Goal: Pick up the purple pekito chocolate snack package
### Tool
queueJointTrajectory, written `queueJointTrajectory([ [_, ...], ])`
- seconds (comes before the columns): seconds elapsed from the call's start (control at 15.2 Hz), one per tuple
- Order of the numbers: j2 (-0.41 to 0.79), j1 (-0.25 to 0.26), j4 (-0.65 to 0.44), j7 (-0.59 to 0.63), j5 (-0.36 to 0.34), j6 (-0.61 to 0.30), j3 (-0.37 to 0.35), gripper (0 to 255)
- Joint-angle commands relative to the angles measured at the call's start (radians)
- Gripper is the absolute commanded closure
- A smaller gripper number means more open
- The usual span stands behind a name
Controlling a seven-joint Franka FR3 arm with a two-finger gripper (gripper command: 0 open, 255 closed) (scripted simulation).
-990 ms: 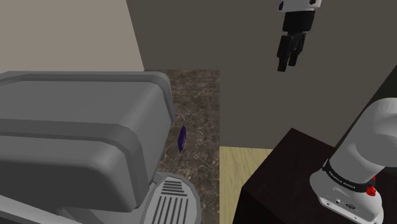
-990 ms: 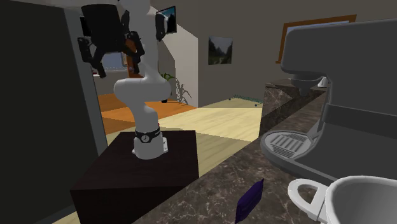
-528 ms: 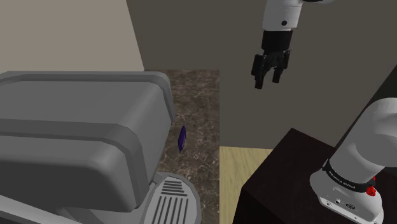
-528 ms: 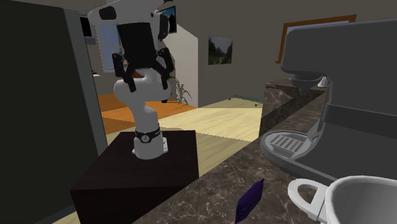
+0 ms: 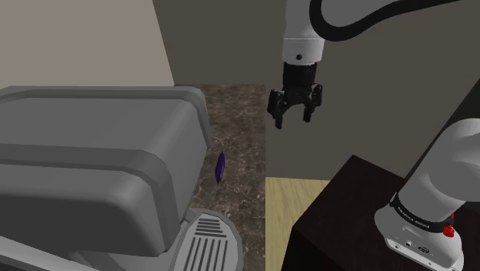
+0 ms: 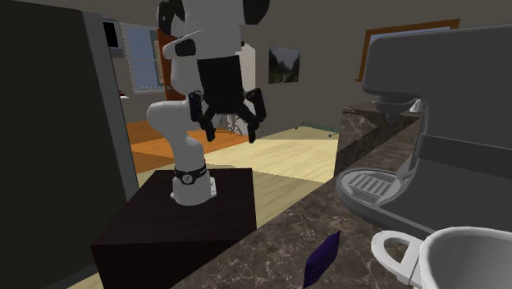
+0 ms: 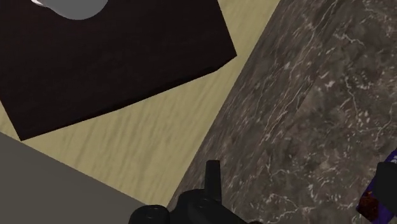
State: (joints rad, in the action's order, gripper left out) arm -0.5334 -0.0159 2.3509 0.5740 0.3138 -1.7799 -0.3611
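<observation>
The purple snack package (image 5: 220,167) stands on its edge on the dark marble counter (image 5: 240,131), close beside the big grey coffee machine (image 5: 92,162). In the second exterior view the package (image 6: 322,259) is near the counter's front edge. My gripper (image 5: 295,115) hangs open in the air over the counter's edge, above the package and toward the shoulder view's right, holding nothing. The second exterior view shows the gripper (image 6: 228,130) with its fingers spread. In the wrist view the gripper (image 7: 299,191) points down near the marble's edge, and a sliver of the package (image 7: 371,194) shows at the far right.
The coffee machine's drip tray (image 5: 209,240) lies in front of the package. A white cup (image 6: 459,259) stands on the counter near the machine (image 6: 443,107). The dark stand (image 5: 346,208) sits on a wooden floor (image 5: 281,208) beside the counter. A grey wall (image 5: 231,38) rises behind.
The arm has swung down and toward the shoulder view's left, bringing the gripper from high above the stand to the counter's edge. The fingers stayed open. The package has not moved.
</observation>
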Motion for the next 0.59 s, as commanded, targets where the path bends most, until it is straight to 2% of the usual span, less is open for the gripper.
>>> queueJointTrajectory([
  [0.0,0.060,-0.007,-0.017,0.091,0.011,-0.056,-0.054,0],
  [0.26,0.199,-0.031,-0.079,0.265,-0.006,-0.151,-0.150,0],
  [0.53,0.365,-0.055,-0.163,0.457,-0.071,-0.238,-0.233,0],
])
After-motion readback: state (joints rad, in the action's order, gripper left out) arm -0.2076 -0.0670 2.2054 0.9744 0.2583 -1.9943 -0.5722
